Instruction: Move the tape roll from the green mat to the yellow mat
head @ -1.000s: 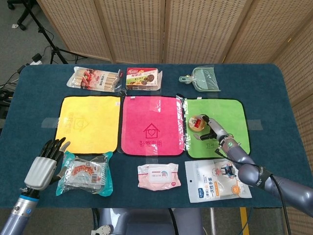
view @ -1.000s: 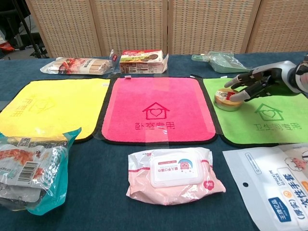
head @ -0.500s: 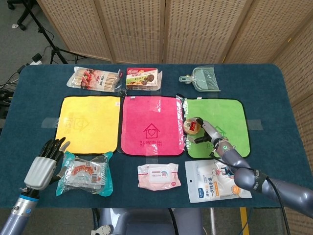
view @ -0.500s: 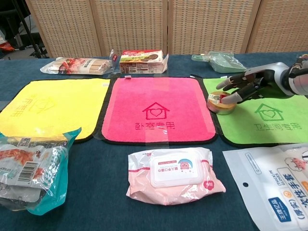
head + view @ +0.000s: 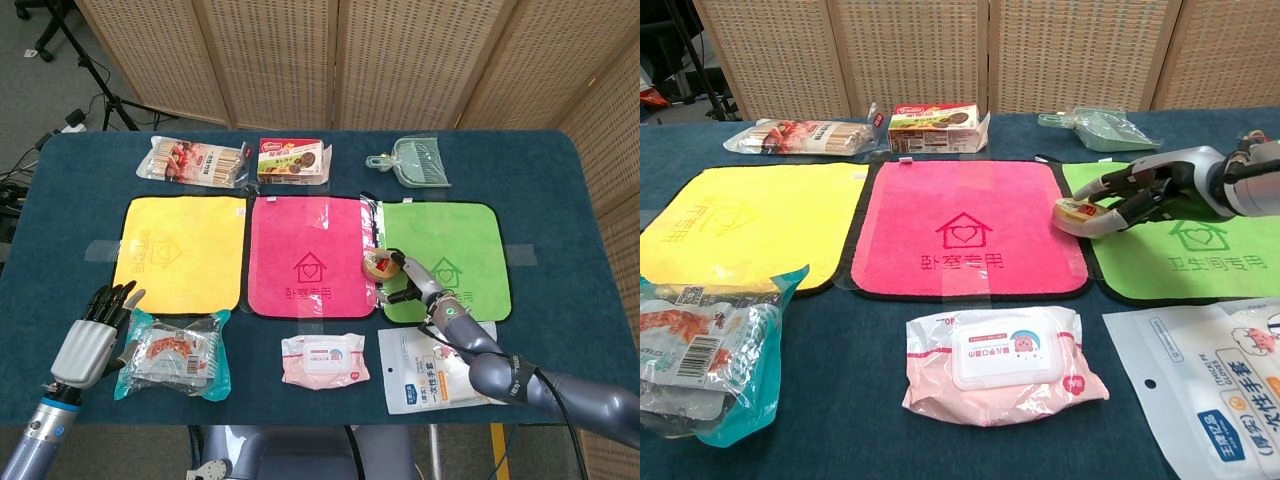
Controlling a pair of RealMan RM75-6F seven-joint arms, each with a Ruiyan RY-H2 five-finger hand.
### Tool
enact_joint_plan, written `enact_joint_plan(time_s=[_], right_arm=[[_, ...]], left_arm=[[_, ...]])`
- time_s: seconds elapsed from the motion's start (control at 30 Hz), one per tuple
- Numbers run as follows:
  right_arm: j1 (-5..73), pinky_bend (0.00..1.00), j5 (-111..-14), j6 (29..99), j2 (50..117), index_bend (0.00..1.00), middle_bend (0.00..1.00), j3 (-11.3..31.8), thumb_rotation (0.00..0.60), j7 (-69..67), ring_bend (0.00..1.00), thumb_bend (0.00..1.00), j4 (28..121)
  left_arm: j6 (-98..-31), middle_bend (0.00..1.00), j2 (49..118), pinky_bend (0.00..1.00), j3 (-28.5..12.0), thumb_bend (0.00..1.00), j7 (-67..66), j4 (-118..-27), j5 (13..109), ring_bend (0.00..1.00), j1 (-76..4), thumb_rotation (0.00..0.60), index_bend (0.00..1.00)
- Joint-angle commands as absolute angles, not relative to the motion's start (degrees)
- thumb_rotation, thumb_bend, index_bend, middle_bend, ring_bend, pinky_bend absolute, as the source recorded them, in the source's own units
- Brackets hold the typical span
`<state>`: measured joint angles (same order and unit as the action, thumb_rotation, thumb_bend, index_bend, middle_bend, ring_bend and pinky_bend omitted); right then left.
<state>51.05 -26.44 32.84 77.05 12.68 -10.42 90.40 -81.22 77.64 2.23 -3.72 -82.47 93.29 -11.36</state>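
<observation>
The right hand [image 5: 1140, 195] grips the tape roll [image 5: 1081, 215], its fingers wrapped over the roll's top and far side. The roll hangs over the seam where the green mat [image 5: 465, 245] meets the pink mat [image 5: 310, 255], about midway along it, and looks lifted, though I cannot tell whether it is clear of the cloth.

What matters for the coming move is direction: the yellow mat [image 5: 180, 250] lies well apart toward the table's left edge, with the whole pink mat between. The carry runs straight along the row of mats.

The left hand [image 5: 95, 335] hovers off the yellow mat's front-left corner, beside a snack bag [image 5: 175, 352], fingers extended and holding nothing. It is nearer the yellow mat, but the roll is with the right.
</observation>
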Motion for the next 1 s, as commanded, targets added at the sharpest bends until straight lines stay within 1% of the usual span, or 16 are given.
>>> enact_joint_plan(time_s=[0.03,0.63,1.0], right_arm=[[51.6,0.07,-26.1,33.3,77.3,0.14,0.04,12.5,0.6,-9.9,0.0,0.39,91.0],[54.8,0.07,-22.1,38.3,76.7,0.14,0.04,12.2,0.6,-6.1,0.0,0.39,97.4],[55.6,0.07,-20.2,40.8,77.5,0.14,0.04,12.2,0.6,-4.8,0.0,0.39,101.3]], left_arm=[[-81.2,0.0,77.7,0.0,2.2,0.39,-3.7,-82.5,93.3,0.0,-11.4,0.6,0.08],[-81.3,0.0,77.6,0.0,2.4,0.39,-3.6,-82.6,93.5,0.0,-11.4,0.6,0.08],[-81.5,0.0,77.4,0.0,2.5,0.39,-3.3,-82.8,93.9,0.0,-11.5,0.6,0.08]])
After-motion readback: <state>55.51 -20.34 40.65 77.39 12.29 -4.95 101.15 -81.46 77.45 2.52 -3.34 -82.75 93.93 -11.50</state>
